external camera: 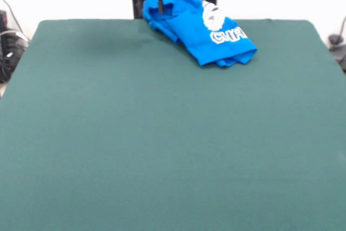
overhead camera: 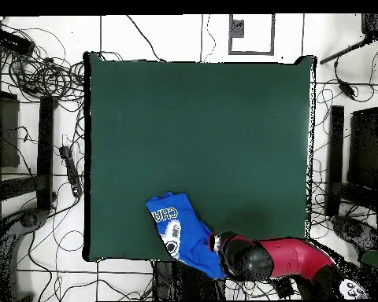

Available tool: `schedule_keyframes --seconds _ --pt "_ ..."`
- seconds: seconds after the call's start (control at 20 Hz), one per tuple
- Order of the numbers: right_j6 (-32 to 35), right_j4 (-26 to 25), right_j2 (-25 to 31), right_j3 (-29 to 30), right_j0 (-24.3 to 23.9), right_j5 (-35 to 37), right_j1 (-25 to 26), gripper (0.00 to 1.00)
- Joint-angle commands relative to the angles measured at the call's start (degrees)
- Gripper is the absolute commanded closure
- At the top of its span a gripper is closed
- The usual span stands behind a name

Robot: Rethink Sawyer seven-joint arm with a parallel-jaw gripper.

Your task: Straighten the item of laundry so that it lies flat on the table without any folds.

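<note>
The item of laundry [external camera: 203,31] is lying bunched and folded at the table [external camera: 162,133] edge nearest my base, one end rising up to my end effector [external camera: 160,2]. I am gripping that raised corner, fingers closed on the cloth. Flattening is hardly begun, I judge: folds are remaining everywhere, with spreading still ahead.

Bright, even light, soft focus.
The table [external camera: 162,133] is evenly lit with no glare; a faint shadow lies near its far edge, and the white background behind it is washed out.
</note>
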Motion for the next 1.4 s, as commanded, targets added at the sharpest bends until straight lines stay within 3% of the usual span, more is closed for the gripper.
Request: schedule_keyframes --seconds 0.05,0.75,1.4 --pt "-7.2 -1.1 7.7 4.0 1.3 3.2 1.4 0.0" --pt "-6.3 -3.1 8.8 6.9 -0.5 0.6 4.5 0.0" --pt "-7.8 -1.9 11.8 7.5 -3.4 4.1 2.0 0.0"
